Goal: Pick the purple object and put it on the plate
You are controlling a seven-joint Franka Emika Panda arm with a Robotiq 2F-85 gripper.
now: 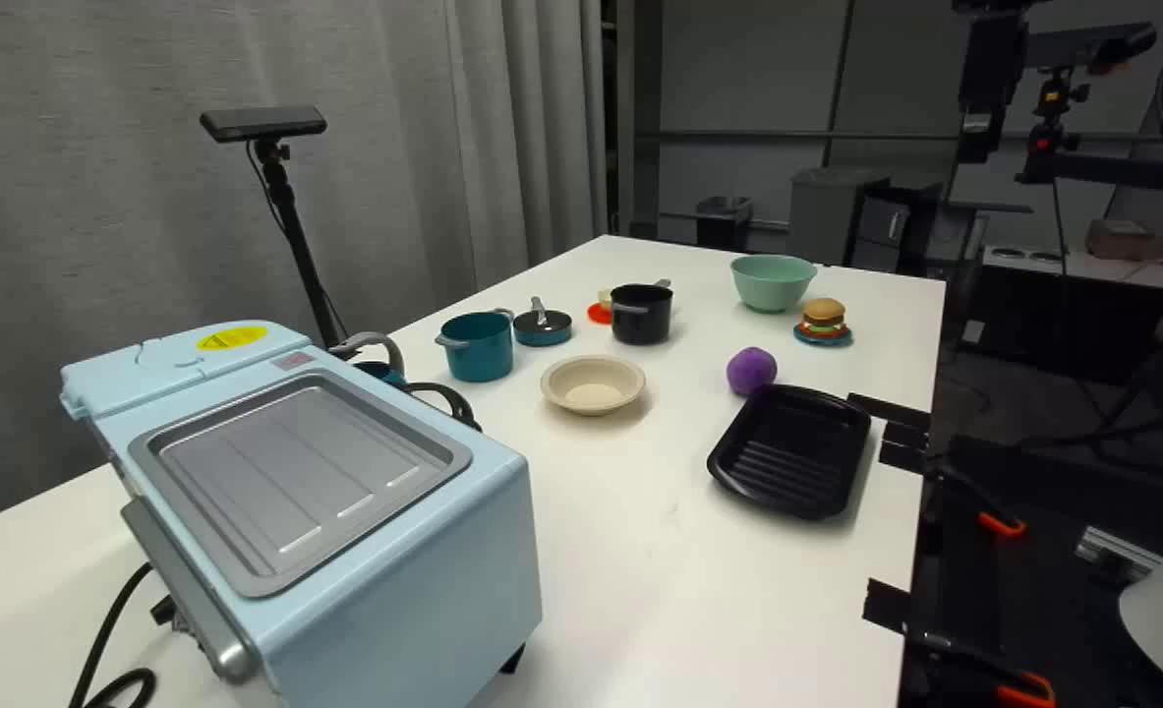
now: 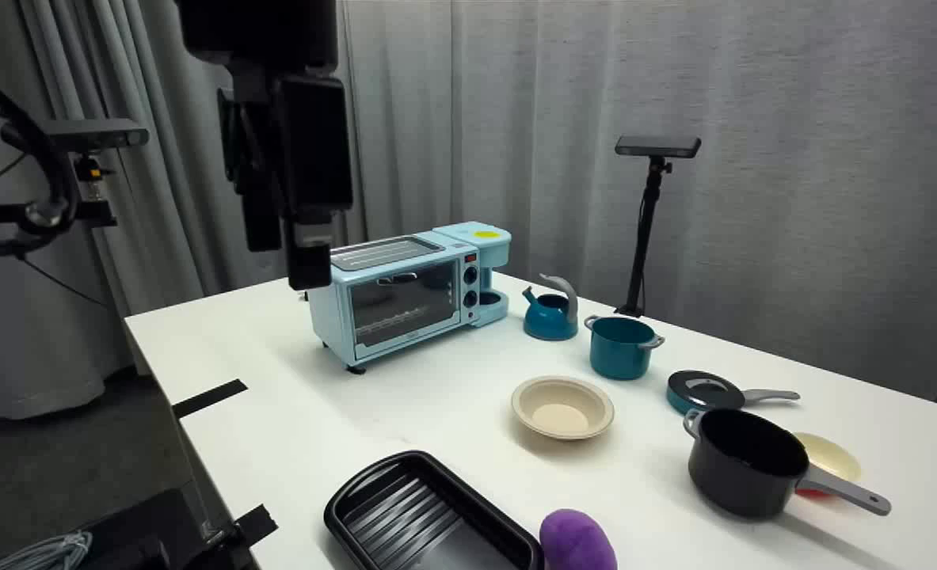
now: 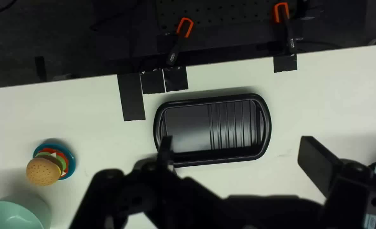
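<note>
The purple object point(image 1: 751, 371) is a small round ball on the white table. It touches or nearly touches a corner of the black ridged tray. It also shows in an exterior view at the bottom edge point(image 2: 577, 541). The beige plate point(image 1: 593, 384) stands bare on the table, and it shows in both exterior views point(image 2: 563, 407). My gripper point(image 3: 236, 143) is open and empty, high above the table. It also hangs in the air in an exterior view point(image 2: 286, 253). In the wrist view the purple object and the plate do not show; the gripper body covers much of the lower part.
The black ridged tray point(image 3: 213, 160) lies near the taped table edge. A burger toy point(image 1: 823, 320), a green bowl point(image 1: 773, 285), a black saucepan point(image 2: 745, 467), a teal pot point(image 2: 620, 348), a lidded pan point(image 2: 704, 392), a kettle point(image 2: 550, 318) and a blue toaster oven point(image 2: 409, 297) stand around.
</note>
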